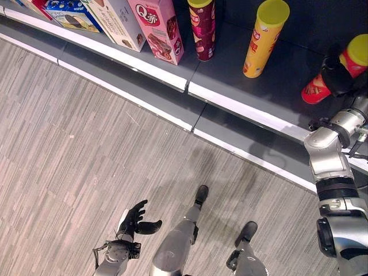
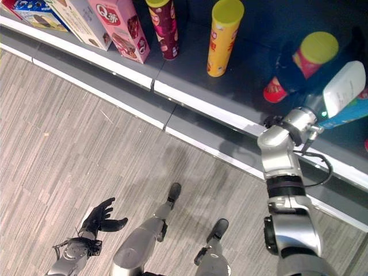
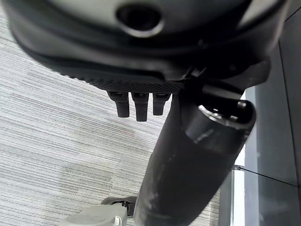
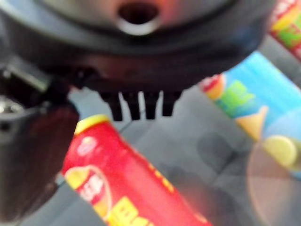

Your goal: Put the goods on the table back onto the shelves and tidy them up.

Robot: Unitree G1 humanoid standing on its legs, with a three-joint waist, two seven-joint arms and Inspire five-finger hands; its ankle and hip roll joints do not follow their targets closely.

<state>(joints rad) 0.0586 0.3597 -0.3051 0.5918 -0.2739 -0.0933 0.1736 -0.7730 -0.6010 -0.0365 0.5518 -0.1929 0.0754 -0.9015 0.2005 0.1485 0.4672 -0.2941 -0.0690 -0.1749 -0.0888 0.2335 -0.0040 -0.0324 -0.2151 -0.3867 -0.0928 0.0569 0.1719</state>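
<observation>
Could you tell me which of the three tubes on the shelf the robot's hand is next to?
The red tube with the yellow lid, standing by the open right hand. The maroon tube and the yellow tube stand upright and untouched to its left.

Large white logo lettering on front of pink box; smaller print under it too small to make out. Label print on maroon can and yellow can, too small to read. Red can: round logo and yellow lettering, blurred, illegible. Blue box and beige box: printed fronts, cut off by edge. Blue pack: graphics, no legible words. No numbers or signs legible.
</observation>
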